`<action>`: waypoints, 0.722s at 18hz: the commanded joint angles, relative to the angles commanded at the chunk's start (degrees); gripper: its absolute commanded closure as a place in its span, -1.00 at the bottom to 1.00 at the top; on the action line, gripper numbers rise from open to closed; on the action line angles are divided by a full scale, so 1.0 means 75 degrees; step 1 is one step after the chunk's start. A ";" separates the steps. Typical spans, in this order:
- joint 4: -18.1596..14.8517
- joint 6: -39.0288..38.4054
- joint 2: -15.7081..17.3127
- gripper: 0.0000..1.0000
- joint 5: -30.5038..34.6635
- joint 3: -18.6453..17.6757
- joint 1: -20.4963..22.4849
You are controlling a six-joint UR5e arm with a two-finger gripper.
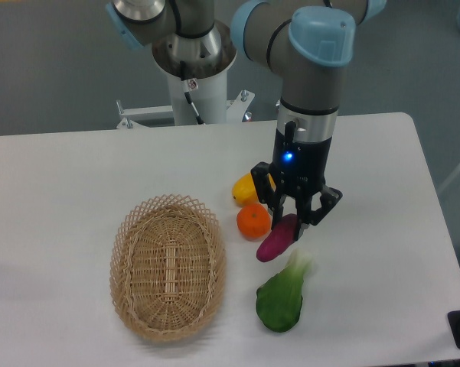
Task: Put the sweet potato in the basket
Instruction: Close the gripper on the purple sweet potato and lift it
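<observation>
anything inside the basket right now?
Nothing visible inside the basket: its woven floor shows bare. The near wall's inner face is hidden by the rim. The sweet potato sits outside, to its right, between the gripper fingers, beside the orange.

Bright, even overhead light w/ no harsh glare; the white table (76,176) looks slightly washed out and shadows under the basket (168,267) and green vegetable (281,300) are soft and faint. Focus is decent but pic is low-res, a bit soft. A small blue LED glows on the gripper (297,216).
</observation>
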 joint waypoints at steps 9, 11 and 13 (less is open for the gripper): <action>0.0105 -0.0771 0.0094 0.37 0.0047 -0.0398 -0.0362; 0.0176 -0.1205 0.0059 0.37 0.0268 -0.0457 -0.0550; 0.0211 -0.1708 -0.0046 0.37 0.0841 -0.0632 -0.1005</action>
